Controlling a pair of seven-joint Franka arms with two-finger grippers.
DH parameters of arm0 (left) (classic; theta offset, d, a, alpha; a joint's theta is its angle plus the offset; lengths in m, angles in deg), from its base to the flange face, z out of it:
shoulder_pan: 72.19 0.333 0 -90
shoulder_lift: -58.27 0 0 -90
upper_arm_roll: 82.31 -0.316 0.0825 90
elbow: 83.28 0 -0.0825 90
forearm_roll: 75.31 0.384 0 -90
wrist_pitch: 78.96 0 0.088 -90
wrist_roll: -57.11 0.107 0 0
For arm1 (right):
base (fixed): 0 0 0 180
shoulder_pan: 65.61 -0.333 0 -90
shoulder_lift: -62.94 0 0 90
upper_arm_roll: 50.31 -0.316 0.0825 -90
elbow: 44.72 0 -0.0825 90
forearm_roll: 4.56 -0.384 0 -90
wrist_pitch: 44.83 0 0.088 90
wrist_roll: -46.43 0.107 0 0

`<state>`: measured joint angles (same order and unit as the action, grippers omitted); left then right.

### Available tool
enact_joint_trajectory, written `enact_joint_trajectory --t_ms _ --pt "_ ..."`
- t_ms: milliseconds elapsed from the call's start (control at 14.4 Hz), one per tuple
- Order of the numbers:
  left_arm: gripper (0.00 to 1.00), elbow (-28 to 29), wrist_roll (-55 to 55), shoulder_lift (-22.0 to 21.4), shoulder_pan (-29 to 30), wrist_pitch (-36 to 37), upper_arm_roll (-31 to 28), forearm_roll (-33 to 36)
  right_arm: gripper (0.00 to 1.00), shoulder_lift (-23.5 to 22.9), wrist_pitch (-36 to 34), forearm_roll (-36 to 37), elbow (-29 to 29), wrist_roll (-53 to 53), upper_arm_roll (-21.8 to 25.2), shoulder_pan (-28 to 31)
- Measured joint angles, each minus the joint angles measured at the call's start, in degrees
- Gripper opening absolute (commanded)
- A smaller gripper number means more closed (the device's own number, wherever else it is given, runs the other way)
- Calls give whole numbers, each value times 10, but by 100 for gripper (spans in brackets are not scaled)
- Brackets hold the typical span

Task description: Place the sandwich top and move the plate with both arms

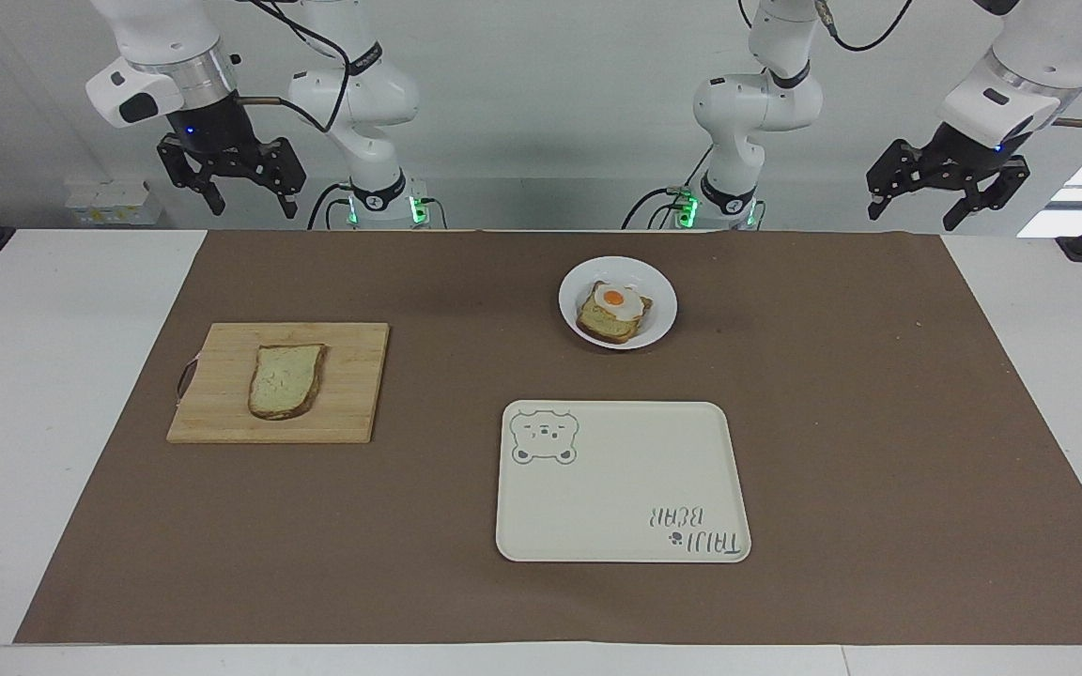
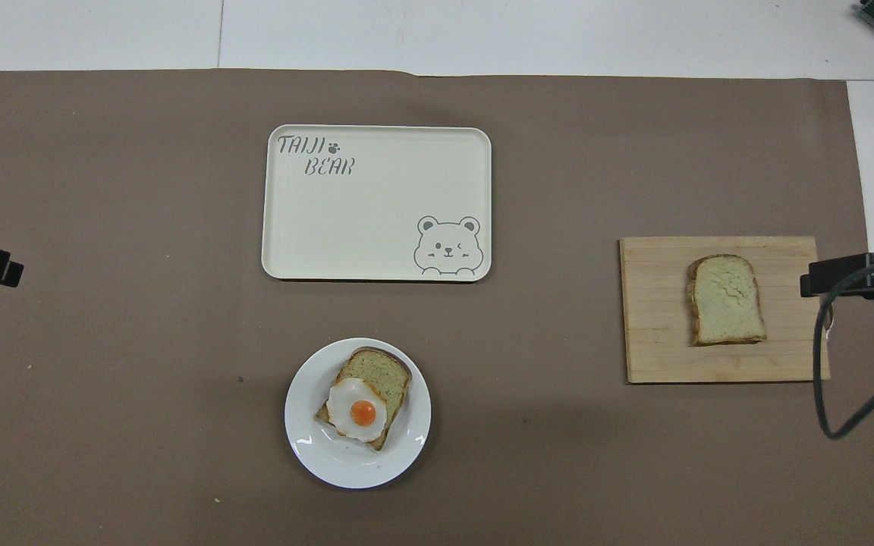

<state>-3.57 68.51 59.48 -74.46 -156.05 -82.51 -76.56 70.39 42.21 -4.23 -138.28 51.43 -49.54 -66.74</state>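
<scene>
Item one: the sandwich top, a single plain slice of pale bread with a brown crust, lying flat on a wooden cutting board toward the right arm's end of the counter. Item two: the plate, small, round and white, set on the brown paper mat nearer to the robots than the tray and well apart from the board; it carries a second bread slice topped with a fried egg, yolk up. Item three: a cream rectangular tray with a bear drawing in one corner and lettering in the corner diagonal to it, bare of food, farther from the robots than the plate and just apart from it. Item four: the right gripper, raised in the air above the edge of the counter nearest the robots, at the right arm's end; its fingers stand spread wide and hold nothing. Item five: the left gripper, likewise raised above that same edge at the left arm's end; its fingers are spread wide and empty. Both arms wait, clear of every item on the mat. In the overhead view only a dark tip shows at each side edge, the one on the right arm's side beside the board.
</scene>
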Motion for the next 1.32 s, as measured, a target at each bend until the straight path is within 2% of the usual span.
enact_joint_trajectory --t_ms 1321 --pt "100 3 -12 0 -4 5 9 1 100 0 -1 0 0 0 2 2"
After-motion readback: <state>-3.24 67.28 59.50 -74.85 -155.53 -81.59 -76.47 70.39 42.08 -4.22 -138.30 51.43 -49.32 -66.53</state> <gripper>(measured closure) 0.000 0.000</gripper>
